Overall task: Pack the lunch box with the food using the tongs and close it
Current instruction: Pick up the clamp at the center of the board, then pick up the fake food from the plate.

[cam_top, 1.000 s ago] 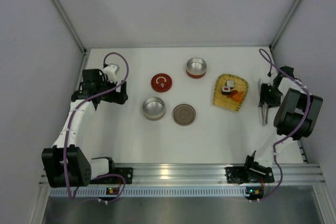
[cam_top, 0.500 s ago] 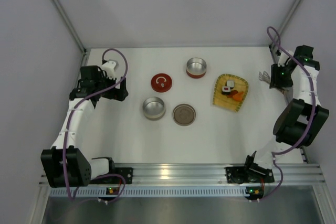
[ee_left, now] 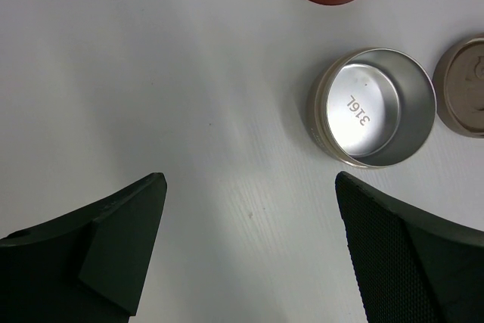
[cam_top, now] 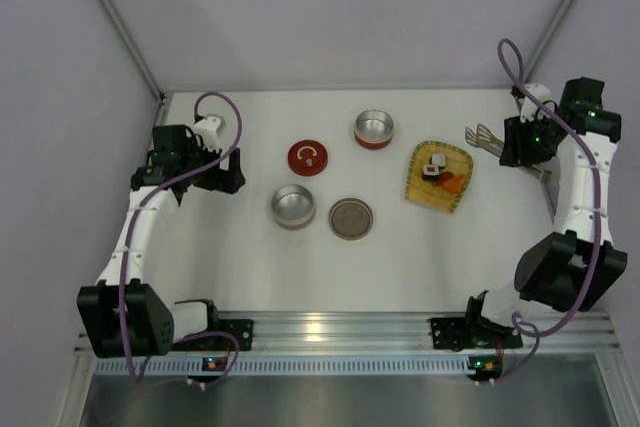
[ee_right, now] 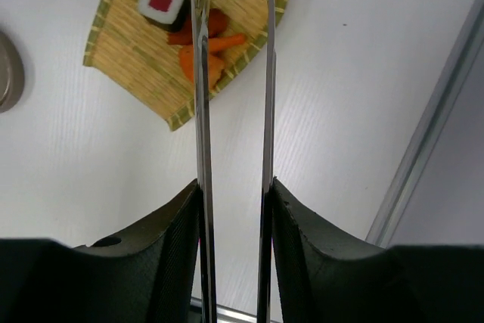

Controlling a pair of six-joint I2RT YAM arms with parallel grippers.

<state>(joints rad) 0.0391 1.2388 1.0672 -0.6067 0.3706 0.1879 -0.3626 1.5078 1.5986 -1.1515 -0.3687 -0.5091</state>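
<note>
Tongs (ee_right: 202,111) are clamped in my right gripper (ee_right: 233,194), tips toward the food (ee_right: 162,1) on the mat (ee_right: 128,58); my left gripper (ee_left: 249,187) gapes wide near a tin (ee_left: 374,107).

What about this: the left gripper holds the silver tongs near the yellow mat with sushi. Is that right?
Not quite: the right gripper holds the silver tongs near the yellow mat with sushi, as the right wrist view shows. The left gripper is open and empty.
</note>
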